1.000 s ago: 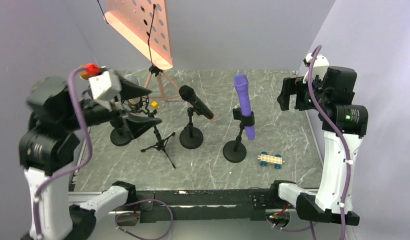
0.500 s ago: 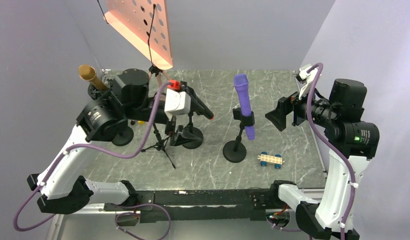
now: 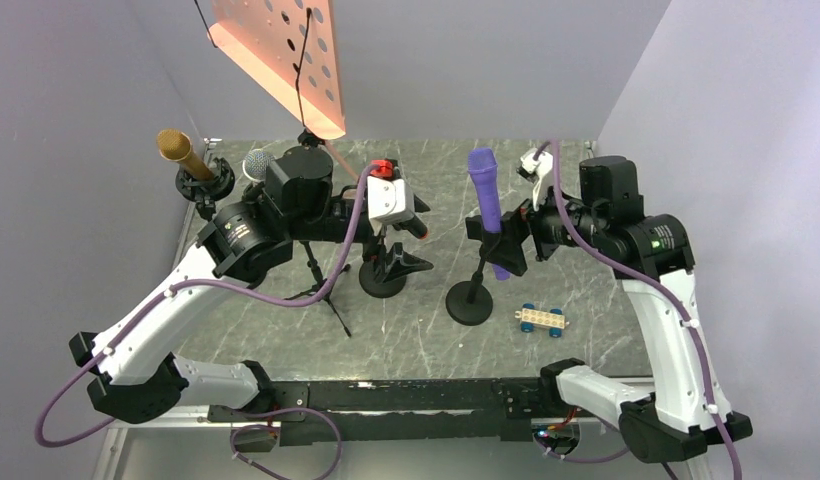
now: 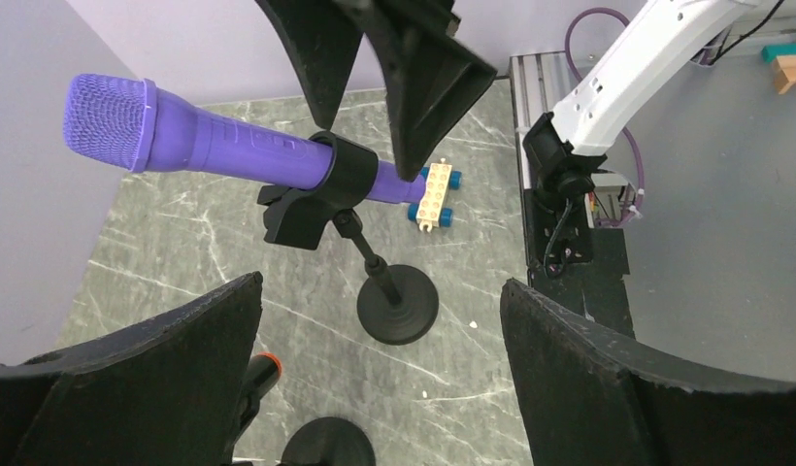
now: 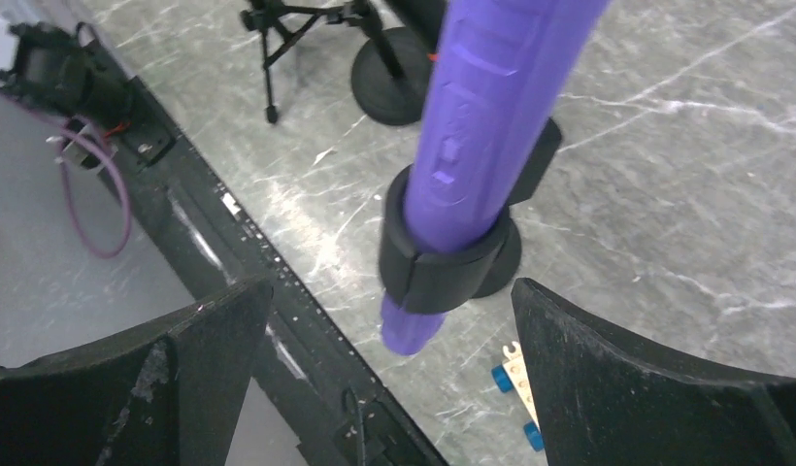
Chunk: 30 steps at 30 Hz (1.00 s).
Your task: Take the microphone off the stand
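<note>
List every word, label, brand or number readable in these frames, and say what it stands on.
None: no word, number or logo is legible in any view.
purple microphone: only raised moulded marks on the body, no letters readable.
pink perforated board: holes only, no print visible.

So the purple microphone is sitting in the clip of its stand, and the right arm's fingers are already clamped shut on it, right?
Not quite. The purple microphone does sit in the clip of its stand, but the right arm's fingers are open, spread wide with the microphone between them and not gripped. The right wrist view shows it.
</note>
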{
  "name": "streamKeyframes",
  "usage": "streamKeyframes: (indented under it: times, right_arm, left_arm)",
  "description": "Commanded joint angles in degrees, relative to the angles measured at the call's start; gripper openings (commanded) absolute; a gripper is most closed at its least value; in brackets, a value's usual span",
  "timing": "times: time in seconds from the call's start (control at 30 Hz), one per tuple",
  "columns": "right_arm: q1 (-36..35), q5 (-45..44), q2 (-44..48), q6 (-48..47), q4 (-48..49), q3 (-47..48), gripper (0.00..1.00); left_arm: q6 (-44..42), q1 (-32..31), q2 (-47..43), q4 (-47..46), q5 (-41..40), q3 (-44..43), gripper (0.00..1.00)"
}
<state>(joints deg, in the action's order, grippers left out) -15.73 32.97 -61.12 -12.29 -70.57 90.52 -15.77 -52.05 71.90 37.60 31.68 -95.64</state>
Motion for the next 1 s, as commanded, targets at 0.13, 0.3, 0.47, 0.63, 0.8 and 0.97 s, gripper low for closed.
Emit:
streamKeyframes:
  times: [0.13,0.3,0.47,0.63,0.8,0.97]
  right_arm:
    - [-2.4,-12.4,-2.8,7.6,11.0,-3.1,0.89]
    - [-3.1,-15.4,-2.4,7.3,11.9,-5.4,0.78]
    - [-3.3,-14.9,-1.4,3.5,11.0,-5.8,0.49]
    - [-3.3,-9.3,1.0,-1.9,11.9,-8.7,0.13]
    - [-3.3,2.4,5.9,-11.1,13.1,-14.5,0.00]
    - [-3.3,6.4,12.9,-19.2,15.1,-20.6,0.00]
  left_arm:
    - [-0.7,-0.8,0.6,-3.8,-4.2,-1.8,0.96]
    - [-0.2,-0.8,1.2,-5.3,-6.3,-0.9,0.96]
    - [0.4,-0.8,0.7,-8.2,-7.2,2.0,0.96]
    - [-1.1,-0.7,-0.1,-10.6,-7.8,5.6,0.95]
    - [-1.2,-0.8,-4.6,-21.6,-7.3,16.5,0.99]
    - [-3.2,-0.7,-6.1,-31.6,-3.3,23.6,0.99]
